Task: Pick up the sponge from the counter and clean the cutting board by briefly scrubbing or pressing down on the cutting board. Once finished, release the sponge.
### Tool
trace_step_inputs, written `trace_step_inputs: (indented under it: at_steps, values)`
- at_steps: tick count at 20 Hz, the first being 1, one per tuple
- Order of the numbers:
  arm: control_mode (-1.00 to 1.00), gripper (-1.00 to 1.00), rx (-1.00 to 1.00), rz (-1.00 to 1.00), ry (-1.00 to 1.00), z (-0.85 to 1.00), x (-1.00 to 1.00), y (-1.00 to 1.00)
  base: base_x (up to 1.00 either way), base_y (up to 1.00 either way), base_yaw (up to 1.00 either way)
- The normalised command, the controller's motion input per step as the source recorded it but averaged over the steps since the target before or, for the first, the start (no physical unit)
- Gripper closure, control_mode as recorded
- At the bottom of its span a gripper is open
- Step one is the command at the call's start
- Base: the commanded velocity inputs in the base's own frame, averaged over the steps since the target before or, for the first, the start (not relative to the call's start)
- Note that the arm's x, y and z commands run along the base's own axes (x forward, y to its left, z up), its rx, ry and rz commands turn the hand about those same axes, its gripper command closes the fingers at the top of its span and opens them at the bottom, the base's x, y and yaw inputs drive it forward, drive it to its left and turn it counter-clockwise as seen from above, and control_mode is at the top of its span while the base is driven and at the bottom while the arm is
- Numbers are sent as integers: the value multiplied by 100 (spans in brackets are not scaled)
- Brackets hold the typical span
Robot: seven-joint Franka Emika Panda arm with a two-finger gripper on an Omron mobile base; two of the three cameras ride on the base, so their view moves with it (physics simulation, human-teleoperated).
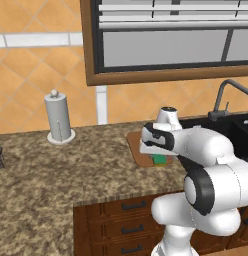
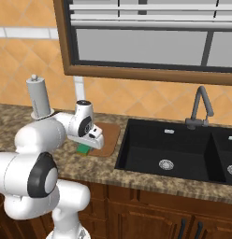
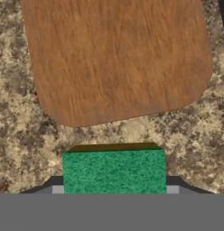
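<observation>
The jaws (image 3: 114,189) grip the green sponge (image 3: 114,171) between the 2 fingertips, holding it over the speckled granite surface (image 3: 23,149) just beside the near edge of the wooden cutting board (image 3: 116,58). From the base views, the sponge (image 2: 83,149) sits under the hand at the board's (image 2: 108,135) corner, left of the black sink (image 2: 169,149).

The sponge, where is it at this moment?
In the hand view the sponge sits between the fingers, just short of the cutting board; in the left base view it is beside the board's near edge.
</observation>
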Motion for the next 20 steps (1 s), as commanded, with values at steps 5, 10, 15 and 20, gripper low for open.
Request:
trace_step_inputs:
  at_steps: [5,10,15,20]
  values:
    - [-100,100,0,0,0,13,15,0,0,0,0]
    - [-100,100,0,0,2,30,39,0,0,0,0]
    - [-100,100,0,0,8,35,49,3,0,0,0]
    - [-100,100,0,0,9,26,50,16,0,0,0]
